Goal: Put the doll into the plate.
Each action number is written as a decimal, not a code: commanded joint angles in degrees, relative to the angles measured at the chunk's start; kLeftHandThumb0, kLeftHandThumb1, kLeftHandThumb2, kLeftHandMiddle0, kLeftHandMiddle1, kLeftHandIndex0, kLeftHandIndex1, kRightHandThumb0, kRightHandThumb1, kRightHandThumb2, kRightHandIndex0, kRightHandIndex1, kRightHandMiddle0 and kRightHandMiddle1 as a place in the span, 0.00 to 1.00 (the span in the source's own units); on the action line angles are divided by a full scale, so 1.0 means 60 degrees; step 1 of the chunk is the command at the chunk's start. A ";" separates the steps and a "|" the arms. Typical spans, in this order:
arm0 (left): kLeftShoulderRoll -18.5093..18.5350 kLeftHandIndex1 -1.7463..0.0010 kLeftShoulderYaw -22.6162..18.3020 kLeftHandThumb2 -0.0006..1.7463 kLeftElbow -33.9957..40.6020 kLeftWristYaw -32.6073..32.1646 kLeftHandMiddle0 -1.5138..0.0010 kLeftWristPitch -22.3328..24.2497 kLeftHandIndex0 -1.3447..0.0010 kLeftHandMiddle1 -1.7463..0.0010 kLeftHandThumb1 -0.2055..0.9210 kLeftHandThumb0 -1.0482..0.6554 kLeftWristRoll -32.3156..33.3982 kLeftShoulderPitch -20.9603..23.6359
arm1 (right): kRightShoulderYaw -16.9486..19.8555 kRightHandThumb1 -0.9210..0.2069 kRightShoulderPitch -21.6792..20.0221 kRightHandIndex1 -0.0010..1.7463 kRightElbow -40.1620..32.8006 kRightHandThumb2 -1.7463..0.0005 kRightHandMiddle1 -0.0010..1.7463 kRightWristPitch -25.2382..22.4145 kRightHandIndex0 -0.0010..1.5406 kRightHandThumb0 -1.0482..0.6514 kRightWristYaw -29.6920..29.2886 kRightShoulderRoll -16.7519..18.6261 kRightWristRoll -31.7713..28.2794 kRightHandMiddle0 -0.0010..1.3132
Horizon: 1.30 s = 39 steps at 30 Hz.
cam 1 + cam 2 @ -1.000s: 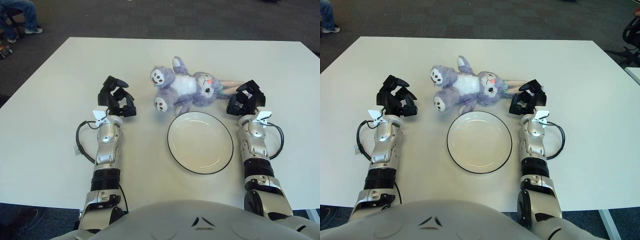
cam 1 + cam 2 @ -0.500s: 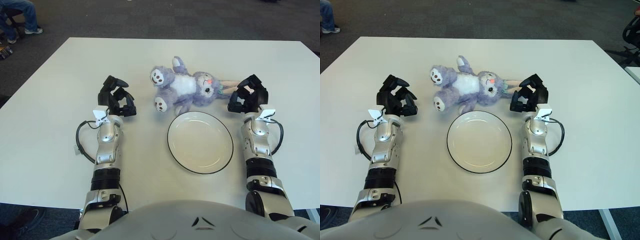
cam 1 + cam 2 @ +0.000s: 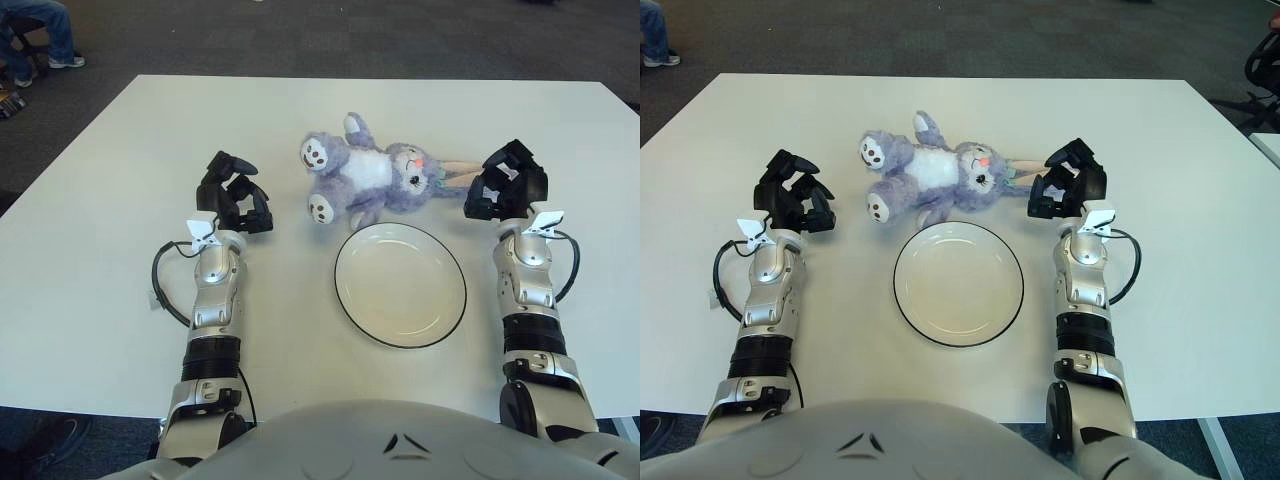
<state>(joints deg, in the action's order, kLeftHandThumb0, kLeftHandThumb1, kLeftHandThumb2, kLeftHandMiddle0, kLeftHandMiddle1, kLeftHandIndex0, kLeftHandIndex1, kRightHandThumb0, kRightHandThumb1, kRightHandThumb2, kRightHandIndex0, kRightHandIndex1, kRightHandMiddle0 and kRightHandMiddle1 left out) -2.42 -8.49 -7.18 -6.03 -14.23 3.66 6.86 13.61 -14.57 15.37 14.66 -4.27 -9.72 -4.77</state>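
A purple and white plush bunny doll lies on its back on the white table, head to the right, long ears stretching right. Just in front of it sits an empty white plate with a dark rim. My right hand hovers at the tips of the ears, right of the doll's head, fingers relaxed and holding nothing. My left hand shows left of the doll, well apart from it, fingers loosely curled around nothing.
The white table spreads wide around the doll and plate. Dark carpet lies beyond its far edge. A seated person's legs show at the far left corner, and a chair base at the far right.
My right hand has risen, staying by the doll's ears. The left hand, doll and plate have not moved.
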 commanded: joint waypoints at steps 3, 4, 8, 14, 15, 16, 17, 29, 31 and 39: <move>-0.0058 0.00 0.0048 0.98 -0.0315 -0.0105 0.41 -0.0012 0.52 0.02 0.15 0.61 -0.0119 -0.0109 | 0.0049 0.84 -0.0240 0.93 -0.0202 0.05 1.00 -0.0278 0.59 0.61 0.0129 -0.0302 0.0036 0.49; -0.0059 0.00 0.0044 0.98 -0.0326 -0.0105 0.41 -0.0026 0.52 0.02 0.15 0.61 -0.0121 -0.0104 | 0.0052 0.84 -0.0268 0.93 -0.0208 0.05 1.00 -0.0315 0.59 0.61 0.0159 -0.0356 0.0034 0.48; -0.0082 0.00 0.0054 0.98 -0.0349 -0.0110 0.41 -0.0050 0.52 0.02 0.15 0.61 -0.0133 -0.0094 | 0.0071 0.83 -0.0391 0.93 -0.0168 0.05 1.00 -0.0471 0.59 0.61 0.0320 -0.0570 0.0009 0.48; -0.0091 0.00 0.0041 0.98 -0.0377 -0.0109 0.41 -0.0057 0.52 0.03 0.15 0.61 -0.0138 -0.0069 | -0.0121 0.83 -0.0570 0.95 -0.0116 0.04 1.00 -0.0594 0.58 0.61 0.0604 -0.1042 0.0369 0.48; -0.0092 0.00 0.0039 0.98 -0.0380 -0.0110 0.41 -0.0060 0.52 0.03 0.15 0.61 -0.0142 -0.0066 | -0.0173 0.83 -0.0592 0.96 -0.0115 0.04 1.00 -0.0569 0.57 0.61 0.0639 -0.1131 0.0486 0.48; -0.0101 0.00 0.0048 0.98 -0.0375 -0.0125 0.41 -0.0062 0.52 0.03 0.15 0.61 -0.0167 -0.0070 | -0.0260 0.82 -0.0611 0.97 -0.0133 0.04 1.00 -0.0515 0.57 0.61 0.0714 -0.1284 0.0673 0.48; -0.0107 0.00 0.0054 0.98 -0.0372 -0.0137 0.41 -0.0063 0.52 0.03 0.15 0.61 -0.0185 -0.0073 | -0.0318 0.84 -0.0624 0.98 -0.0145 0.03 1.00 -0.0478 0.57 0.61 0.0767 -0.1387 0.0800 0.49; -0.0139 0.00 0.0101 0.98 -0.0413 -0.0268 0.40 -0.0072 0.51 0.03 0.13 0.61 -0.0348 -0.0059 | -0.1061 0.82 -0.0993 1.00 -0.0395 0.05 0.97 -0.0160 0.55 0.61 0.0987 -0.2520 0.2509 0.49; -0.0142 0.00 0.0106 0.99 -0.0417 -0.0278 0.40 -0.0071 0.51 0.03 0.13 0.61 -0.0358 -0.0057 | -0.1134 0.80 -0.0987 1.00 -0.0528 0.06 0.97 -0.0238 0.54 0.61 0.0958 -0.2604 0.2709 0.47; -0.0148 0.00 0.0141 0.99 -0.0415 -0.0315 0.40 -0.0043 0.51 0.03 0.13 0.61 -0.0404 -0.0056 | -0.1397 0.73 -0.0943 1.00 -0.1149 0.11 0.97 -0.0482 0.50 0.61 0.0959 -0.2993 0.3579 0.44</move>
<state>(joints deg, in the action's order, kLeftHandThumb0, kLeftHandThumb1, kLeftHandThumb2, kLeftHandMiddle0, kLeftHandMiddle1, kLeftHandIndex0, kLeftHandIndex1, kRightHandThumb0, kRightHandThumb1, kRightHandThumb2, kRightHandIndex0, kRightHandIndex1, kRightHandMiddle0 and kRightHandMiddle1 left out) -2.74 -7.88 -8.09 -7.15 -14.24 1.62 7.51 6.00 -19.50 9.96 12.08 1.57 -26.14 14.63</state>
